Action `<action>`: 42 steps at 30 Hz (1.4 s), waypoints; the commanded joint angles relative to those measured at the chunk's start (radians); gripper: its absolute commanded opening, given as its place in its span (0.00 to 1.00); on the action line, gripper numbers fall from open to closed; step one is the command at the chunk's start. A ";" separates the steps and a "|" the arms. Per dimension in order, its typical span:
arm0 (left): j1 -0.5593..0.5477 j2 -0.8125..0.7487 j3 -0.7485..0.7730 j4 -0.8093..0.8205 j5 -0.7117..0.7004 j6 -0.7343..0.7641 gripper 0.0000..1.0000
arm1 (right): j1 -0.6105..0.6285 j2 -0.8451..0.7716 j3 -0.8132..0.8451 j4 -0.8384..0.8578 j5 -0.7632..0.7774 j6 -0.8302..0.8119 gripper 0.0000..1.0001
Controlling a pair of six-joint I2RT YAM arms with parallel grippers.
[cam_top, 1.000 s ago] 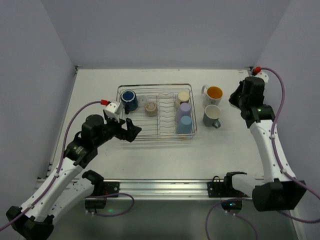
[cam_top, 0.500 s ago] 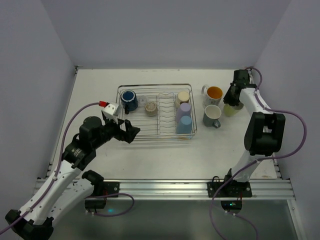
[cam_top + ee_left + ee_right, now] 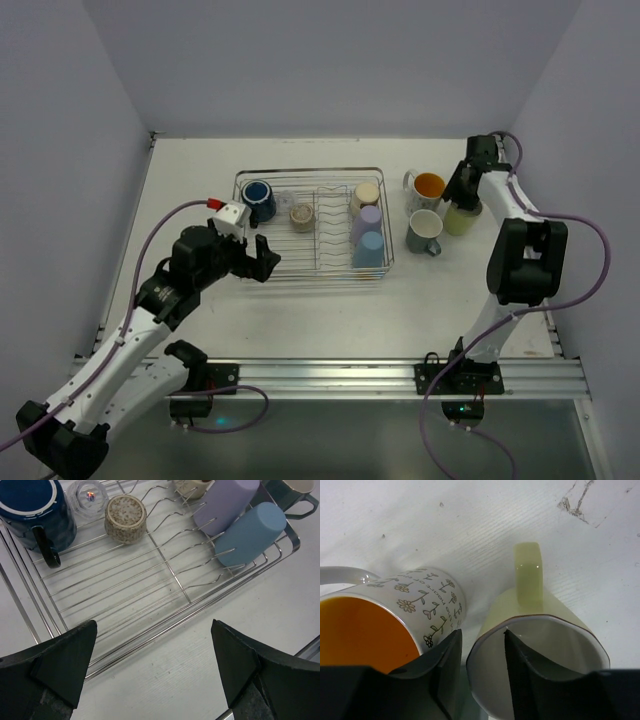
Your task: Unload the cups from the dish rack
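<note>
While the left arm hangs over the near-left corner of the dish rack point(image 3: 312, 274), the left gripper point(image 3: 255, 262) stands w/ jaws spread wide and nothing btwn them. In the wrist view, the left gripper point(image 3: 152, 652) shows its two dark fingers point(image 3: 65, 655) framing the rack's near rail point(image 3: 165, 575) and a strip of white table point(image 3: 190, 190).

Six cups sit in the rack. At the far-left corner is a dark blue mug point(image 3: 257, 194) point(image 3: 30, 510), handle toward the near side. Just right of it is a clear glass point(image 3: 284, 200) point(image 3: 87, 495), then a speckled beige cup point(image 3: 300, 213) point(image 3: 125, 517). Past the row of plate-slot wires, at the rack's right end, three cups lie tipped in a line from far to near: a cream cup point(image 3: 366, 193), a lavender cup point(image 3: 369, 217) point(image 3: 225, 500) and a light blue cup point(image 3: 368, 248) point(image 3: 250, 527).

Right of the rack, three mugs stand upright on the table. They are a white mug point(image 3: 428, 186) point(image 3: 427, 602) w/ orange inside and a flower print, a grey-teal mug point(image 3: 424, 230) nearer, and a yellow-green mug point(image 3: 464, 218) point(image 3: 555, 610) just beside the white one.

The right gripper point(image 3: 457, 200) point(image 3: 480, 636) points down at the yellow-green mug. Its jaws are parted a little and straddle the mug's wall on the side facing the white mug. One finger is inside the rim, the other in the gap btwn the two mugs. A sliver of space shows beside the wall, so it looks loose, not pinched.
</note>
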 commanded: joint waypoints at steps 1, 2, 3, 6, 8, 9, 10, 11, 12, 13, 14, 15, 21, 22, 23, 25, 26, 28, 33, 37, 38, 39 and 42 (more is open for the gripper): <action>0.003 0.022 0.051 -0.013 -0.031 0.021 1.00 | -0.009 -0.062 0.045 -0.016 0.013 -0.017 0.44; 0.003 0.035 0.069 -0.018 -0.036 0.018 1.00 | -0.011 -0.076 0.047 -0.027 0.015 -0.014 0.45; 0.003 0.044 0.082 -0.030 -0.042 0.016 1.00 | -0.009 -0.114 0.036 -0.030 0.013 -0.011 0.48; 0.003 0.079 0.138 -0.052 -0.078 0.009 1.00 | -0.009 -0.229 -0.004 -0.019 0.010 0.006 0.53; 0.003 0.107 0.183 -0.058 -0.106 -0.002 1.00 | -0.011 -0.303 -0.042 0.013 -0.009 0.020 0.54; 0.003 0.117 0.195 -0.058 -0.111 -0.008 1.00 | -0.011 -0.379 -0.085 0.024 -0.017 0.025 0.54; 0.003 0.128 0.206 -0.056 -0.165 -0.014 1.00 | -0.009 -0.416 -0.108 0.036 -0.025 0.037 0.55; 0.003 0.154 0.223 -0.055 -0.183 -0.029 1.00 | -0.011 -0.457 -0.137 0.066 -0.054 0.043 0.55; 0.003 0.168 0.230 -0.044 -0.204 -0.037 1.00 | -0.009 -0.499 -0.198 0.085 -0.071 0.049 0.55; 0.003 0.183 0.238 -0.038 -0.239 -0.046 1.00 | -0.011 -0.583 -0.231 0.105 -0.085 0.067 0.56; 0.003 0.218 0.250 -0.029 -0.255 -0.060 1.00 | -0.008 -0.631 -0.274 0.169 -0.100 0.077 0.57; 0.003 0.240 0.255 -0.007 -0.272 -0.066 1.00 | -0.006 -0.683 -0.370 0.209 -0.165 0.087 0.59; 0.041 0.478 0.371 0.030 -0.330 -0.088 1.00 | 0.058 -1.025 -0.646 0.409 -0.310 0.169 0.69; 0.052 0.507 0.388 0.031 -0.353 -0.089 1.00 | 0.069 -1.053 -0.664 0.412 -0.324 0.173 0.70; 0.058 0.562 0.426 0.031 -0.358 -0.097 1.00 | 0.105 -1.100 -0.680 0.419 -0.329 0.180 0.70; 0.062 0.613 0.460 0.053 -0.394 -0.097 1.00 | 0.136 -1.137 -0.725 0.432 -0.341 0.180 0.70; 0.064 0.663 0.496 0.057 -0.411 -0.091 1.00 | 0.165 -1.151 -0.737 0.435 -0.341 0.183 0.70; 0.075 0.713 0.528 0.071 -0.440 -0.071 1.00 | 0.188 -1.182 -0.769 0.444 -0.359 0.186 0.70; 0.124 0.854 0.597 0.096 -0.408 -0.043 1.00 | 0.228 -1.235 -0.822 0.455 -0.416 0.186 0.70; 0.145 0.908 0.603 0.117 -0.399 -0.019 1.00 | 0.233 -1.266 -0.842 0.453 -0.441 0.180 0.70; 0.151 0.926 0.603 0.120 -0.393 -0.016 1.00 | 0.236 -1.271 -0.845 0.453 -0.445 0.177 0.70; 0.159 0.932 0.605 0.122 -0.392 -0.014 1.00 | 0.236 -1.271 -0.849 0.453 -0.451 0.173 0.70; 0.168 0.947 0.600 0.137 -0.375 -0.013 1.00 | 0.238 -1.266 -0.855 0.449 -0.457 0.166 0.70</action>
